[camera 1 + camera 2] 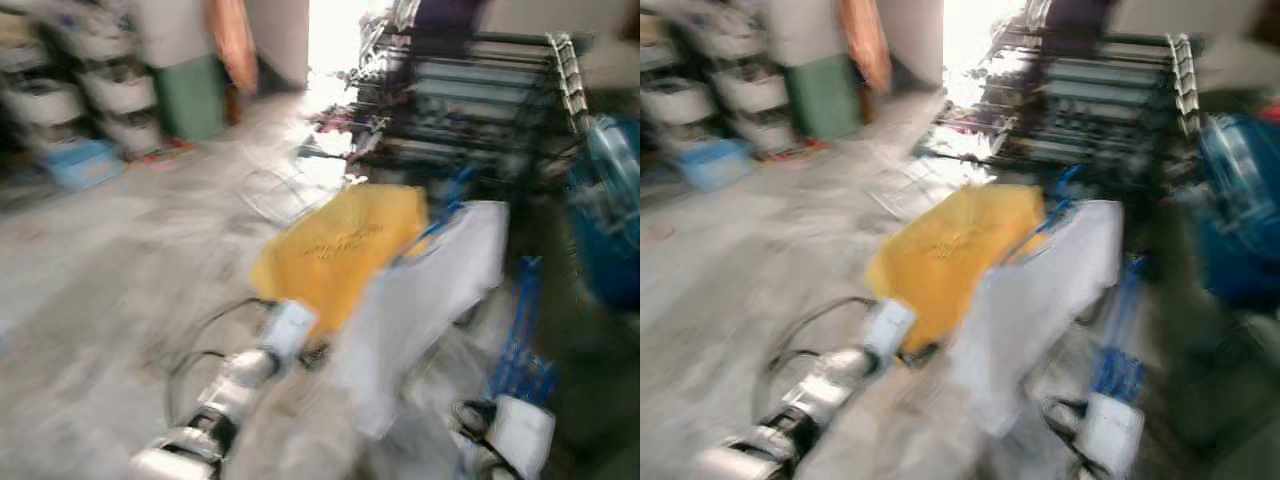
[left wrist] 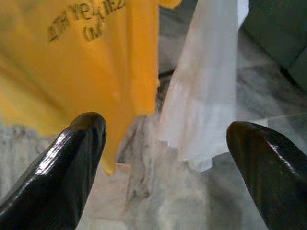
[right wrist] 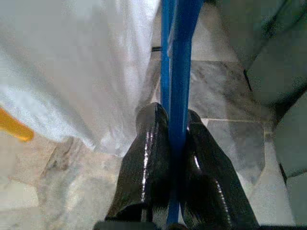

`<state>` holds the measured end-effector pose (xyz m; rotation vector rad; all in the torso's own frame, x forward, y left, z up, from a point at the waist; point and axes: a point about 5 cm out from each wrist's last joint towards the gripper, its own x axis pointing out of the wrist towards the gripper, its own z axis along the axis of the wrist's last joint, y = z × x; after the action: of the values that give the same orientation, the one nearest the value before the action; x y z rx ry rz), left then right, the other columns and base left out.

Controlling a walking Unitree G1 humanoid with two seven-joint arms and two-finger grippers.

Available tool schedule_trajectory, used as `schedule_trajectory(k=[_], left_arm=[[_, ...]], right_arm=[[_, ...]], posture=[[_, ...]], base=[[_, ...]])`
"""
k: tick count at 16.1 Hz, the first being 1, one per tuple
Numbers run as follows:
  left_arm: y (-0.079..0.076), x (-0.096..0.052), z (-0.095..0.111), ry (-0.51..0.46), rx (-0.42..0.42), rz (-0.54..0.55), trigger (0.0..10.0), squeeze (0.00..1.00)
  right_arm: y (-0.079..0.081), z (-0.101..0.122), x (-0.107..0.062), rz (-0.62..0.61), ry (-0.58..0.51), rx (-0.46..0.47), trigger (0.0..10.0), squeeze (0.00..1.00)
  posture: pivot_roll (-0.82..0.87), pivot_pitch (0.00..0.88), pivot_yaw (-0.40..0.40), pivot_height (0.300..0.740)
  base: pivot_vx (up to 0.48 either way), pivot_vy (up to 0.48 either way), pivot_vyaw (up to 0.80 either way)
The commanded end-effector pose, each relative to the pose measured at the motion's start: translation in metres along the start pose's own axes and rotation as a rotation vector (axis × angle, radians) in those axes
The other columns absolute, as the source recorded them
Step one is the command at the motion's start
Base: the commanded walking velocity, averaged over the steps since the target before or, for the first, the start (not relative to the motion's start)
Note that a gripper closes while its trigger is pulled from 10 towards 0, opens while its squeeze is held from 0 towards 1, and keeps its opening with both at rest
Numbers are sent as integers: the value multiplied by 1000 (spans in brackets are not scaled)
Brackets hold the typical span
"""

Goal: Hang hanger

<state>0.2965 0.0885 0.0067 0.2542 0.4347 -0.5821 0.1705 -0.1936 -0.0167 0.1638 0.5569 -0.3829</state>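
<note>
right pincer (image 3: 176, 143) clamped on blue hanger (image 3: 178, 72), left pincer (image 2: 163, 158) wide open, empty, near yellow shirt (image 2: 81, 62)

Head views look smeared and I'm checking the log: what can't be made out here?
- Drying rack: motion blur hides its rails, both eye views.
- Yellow shirt: print unreadable, blurred.
- Blue hanger: hook cut off by the right wrist view's top edge.
- Shelved items: blurred.
</note>
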Motion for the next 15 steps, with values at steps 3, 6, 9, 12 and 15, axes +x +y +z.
schedule_trajectory(k=[3,6,9,12,15], left_arm=[[-11,6,11,-28,11,-34,10000,0],[-11,6,9,-23,8,-31,10000,0],[-10,5,7,-14,6,-15,10000,0],[-7,5,6,-9,9,3,10000,0],[-7,4,6,-9,7,5,10000,0]], right_arm=[[-10,2,3,-21,9,2,10000,0],[-14,6,8,-10,38,9,10000,0],[-9,6,12,65,85,-32,10000,0],[3,-4,9,146,143,-64,10000,0],[2,-1,10,162,140,-86,10000,0]], posture=[[-45,0,-2,740],[-44,0,-3,740],[-43,0,-3,740],[-37,0,-9,740],[-36,0,-6,740]], base=[[465,0,-450],[465,0,0],[266,0,0],[0,0,0],[0,0,0]])
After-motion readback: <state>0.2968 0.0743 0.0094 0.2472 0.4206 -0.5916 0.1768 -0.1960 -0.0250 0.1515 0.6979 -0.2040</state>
